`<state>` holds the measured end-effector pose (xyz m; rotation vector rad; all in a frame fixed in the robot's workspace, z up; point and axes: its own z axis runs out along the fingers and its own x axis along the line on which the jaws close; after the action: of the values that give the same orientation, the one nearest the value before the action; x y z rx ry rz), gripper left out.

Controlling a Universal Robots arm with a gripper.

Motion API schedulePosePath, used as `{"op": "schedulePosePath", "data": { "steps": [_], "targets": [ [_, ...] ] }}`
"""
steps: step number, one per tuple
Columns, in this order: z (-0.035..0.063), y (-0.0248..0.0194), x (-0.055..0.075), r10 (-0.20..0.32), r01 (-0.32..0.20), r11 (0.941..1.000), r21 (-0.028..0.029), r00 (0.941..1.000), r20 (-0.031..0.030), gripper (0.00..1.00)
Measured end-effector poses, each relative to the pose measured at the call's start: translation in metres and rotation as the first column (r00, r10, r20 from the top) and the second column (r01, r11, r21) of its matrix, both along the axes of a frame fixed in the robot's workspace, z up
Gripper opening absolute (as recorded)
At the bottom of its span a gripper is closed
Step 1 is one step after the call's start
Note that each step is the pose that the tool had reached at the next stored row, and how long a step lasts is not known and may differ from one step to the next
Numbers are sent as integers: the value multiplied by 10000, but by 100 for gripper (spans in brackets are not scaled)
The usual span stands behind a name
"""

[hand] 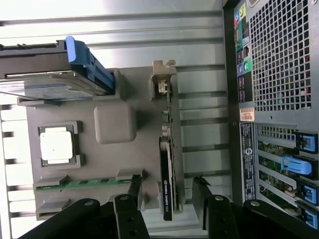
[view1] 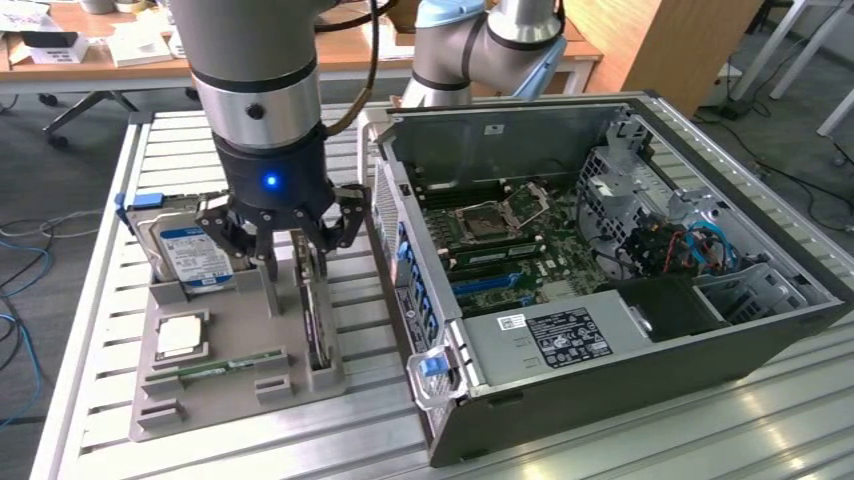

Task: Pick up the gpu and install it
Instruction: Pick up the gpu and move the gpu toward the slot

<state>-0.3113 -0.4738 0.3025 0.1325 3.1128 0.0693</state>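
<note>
Silver tabletop (view1: 94, 300) of ribbed aluminium slats, with dark grooves between them. Lying flat toward its edge on the exterior view's left: a grey parts tray (view1: 247, 325) with raised slots and pockets. Just beside the tray, parted from it by a narrow strip of bare slats: a black computer case (view1: 641, 385), on its side, open face up, taking up most of the tabletop toward the exterior view's right edge.
</note>
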Motion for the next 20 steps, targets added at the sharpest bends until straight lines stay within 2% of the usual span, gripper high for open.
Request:
{"op": "schedulePosePath", "data": {
  "steps": [20],
  "targets": [
    [-355,0,0,0,0,10000,0,10000,0,53]
  ]
}}
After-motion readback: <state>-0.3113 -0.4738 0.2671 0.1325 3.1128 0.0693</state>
